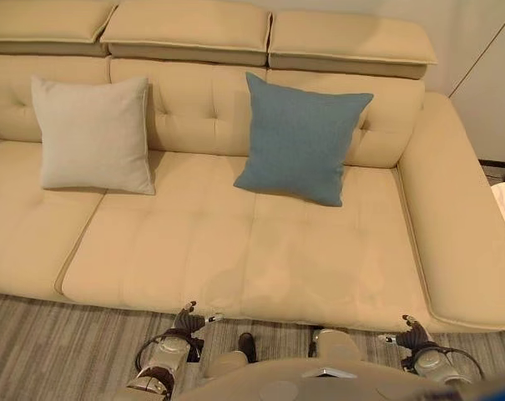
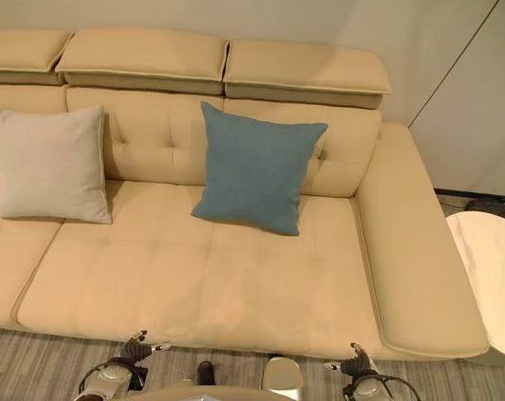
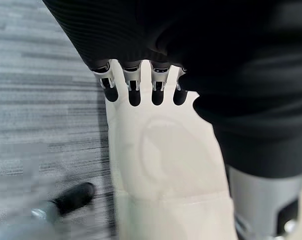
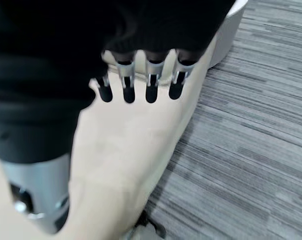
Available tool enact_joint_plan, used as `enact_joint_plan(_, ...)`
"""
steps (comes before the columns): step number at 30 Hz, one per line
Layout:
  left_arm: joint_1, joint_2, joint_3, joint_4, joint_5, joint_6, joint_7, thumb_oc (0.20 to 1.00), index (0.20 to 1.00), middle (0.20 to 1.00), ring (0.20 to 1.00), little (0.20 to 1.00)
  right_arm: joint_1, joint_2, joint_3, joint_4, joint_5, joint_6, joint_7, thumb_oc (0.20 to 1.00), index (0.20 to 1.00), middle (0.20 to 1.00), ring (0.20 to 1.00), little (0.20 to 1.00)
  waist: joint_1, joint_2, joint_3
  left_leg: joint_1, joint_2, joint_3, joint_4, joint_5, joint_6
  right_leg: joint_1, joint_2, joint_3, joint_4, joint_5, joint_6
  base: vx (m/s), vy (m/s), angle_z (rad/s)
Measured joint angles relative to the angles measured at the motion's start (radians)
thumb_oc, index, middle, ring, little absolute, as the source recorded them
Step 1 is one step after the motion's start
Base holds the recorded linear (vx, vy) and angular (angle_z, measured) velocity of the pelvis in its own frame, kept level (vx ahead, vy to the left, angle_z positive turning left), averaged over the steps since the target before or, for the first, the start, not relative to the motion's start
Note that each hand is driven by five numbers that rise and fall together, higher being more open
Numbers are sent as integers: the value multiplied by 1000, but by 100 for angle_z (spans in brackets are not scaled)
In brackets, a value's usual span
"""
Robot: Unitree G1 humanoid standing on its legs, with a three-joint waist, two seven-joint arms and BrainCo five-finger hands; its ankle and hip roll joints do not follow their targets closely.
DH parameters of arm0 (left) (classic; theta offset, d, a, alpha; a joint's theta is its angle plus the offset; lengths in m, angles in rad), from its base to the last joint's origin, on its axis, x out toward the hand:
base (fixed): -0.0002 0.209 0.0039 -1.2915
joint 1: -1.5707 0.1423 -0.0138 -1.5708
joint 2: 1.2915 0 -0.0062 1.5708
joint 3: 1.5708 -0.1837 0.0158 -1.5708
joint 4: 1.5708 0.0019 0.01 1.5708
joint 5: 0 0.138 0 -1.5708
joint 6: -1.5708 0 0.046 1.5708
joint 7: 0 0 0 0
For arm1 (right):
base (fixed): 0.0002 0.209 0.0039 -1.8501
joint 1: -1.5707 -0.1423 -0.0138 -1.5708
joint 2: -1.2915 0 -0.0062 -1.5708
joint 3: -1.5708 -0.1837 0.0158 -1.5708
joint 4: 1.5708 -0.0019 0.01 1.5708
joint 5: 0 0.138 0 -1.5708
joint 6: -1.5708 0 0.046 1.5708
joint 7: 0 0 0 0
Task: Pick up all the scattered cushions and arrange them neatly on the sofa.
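A beige cushion (image 1: 92, 134) and a blue cushion (image 1: 300, 138) stand propped against the sofa (image 1: 235, 251) backrest; left robot hand (image 3: 141, 87) and right robot hand (image 4: 138, 85) hang relaxed, empty, apparently finished unless another cushion needs finding.

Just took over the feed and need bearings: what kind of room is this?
Probably a living room or lounge, possibly a showroom. A long beige sofa stands on grey striped carpet, with a cream cushion and a blue cushion propped against its back, and a pale round table is beside it.
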Motion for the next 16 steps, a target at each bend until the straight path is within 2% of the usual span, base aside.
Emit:
enact_joint_plan(2, 10, 12, 0, 11, 21, 3, 0, 1000, 1000, 1000, 1000, 1000, -16, 5, 0, 0, -23, 8, 0, 1000, 1000, 1000, 1000, 1000, 3, -20, 10, -3, -23, 45, 1, 10, 25, -29, -17, 26, 14, 59, 34, -151, 64, -54)
enact_joint_plan(4, 19, 21, 0, 11, 38, 11, 0, 1000, 1000, 1000, 1000, 1000, -46, 3, 8, 2, -38, 9, 0, 1000, 1000, 1000, 1000, 1000, 3, -4, 27, -26, -11, 75, 29, -7, 60, -57, -12, 14, 15, 143, 86, -174, 55, -41)
enact_joint_plan(5, 22, 21, 4, 12, 38, 14, 1, 1000, 1000, 1000, 1000, 1000, -48, 2, 10, 19, -38, 12, 0, 1000, 1000, 1000, 1000, 1000, 0, 11, 30, -36, -1, 84, 23, 11, 84, -60, -4, -8, 60, 73, 89, -198, 47, 3)
enact_joint_plan(7, 6, 24, 3, 8, 38, 13, 5, 1000, 1000, 1000, 1000, 1000, -49, 1, 20, 50, -38, 21, 3, 1000, 1000, 1000, 1000, 1000, 33, 45, 41, -27, 36, 86, -3, 41, 85, -75, 37, -37, 254, -71, 49, -101, -23, -4)
enact_joint_plan(8, 1, 28, 4, 7, 39, 12, 6, 1000, 1000, 1000, 1000, 1000, -53, 0, 20, 55, -38, 19, 3, 1000, 1000, 1000, 1000, 1000, 49, 62, 46, -34, 50, 85, -12, 53, 83, -67, 53, -32, 321, -135, 50, -49, -65, -17)
enact_joint_plan(10, 5, 30, 3, 11, 39, 16, 6, 1000, 1000, 1000, 1000, 1000, -55, -2, 20, 52, -37, 18, 4, 1000, 1000, 1000, 1000, 1000, 65, 66, 41, -45, 58, 79, -23, 63, 70, -21, 54, -30, 329, -214, 51, 20, -88, -7)
enact_joint_plan(12, 25, 30, 5, 12, 42, 19, 6, 1000, 1000, 1000, 1000, 1000, -51, 0, 26, 36, -38, 17, 6, 1000, 1000, 1000, 1000, 1000, 84, 54, 33, -48, 52, 77, -35, 73, 48, 67, 51, -30, 188, -228, 45, 37, -106, -5)
enact_joint_plan(13, 39, 25, 17, 13, 48, 21, 7, 1000, 1000, 1000, 1000, 1000, -53, 2, 30, 37, -38, 18, 7, 1000, 1000, 1000, 1000, 1000, 84, 50, 27, -48, 52, 73, -34, 78, 34, 113, 60, -32, 94, -211, 10, 34, -94, 7)
enact_joint_plan(16, 70, 7, 20, 12, 48, 22, 6, 1000, 1000, 1000, 1000, 1000, -44, 2, 37, 37, -37, 18, 7, 1000, 1000, 1000, 1000, 1000, 83, 59, -21, -48, 70, 53, -38, 90, 1, 175, 94, -37, -26, -159, -23, 35, -61, 12)
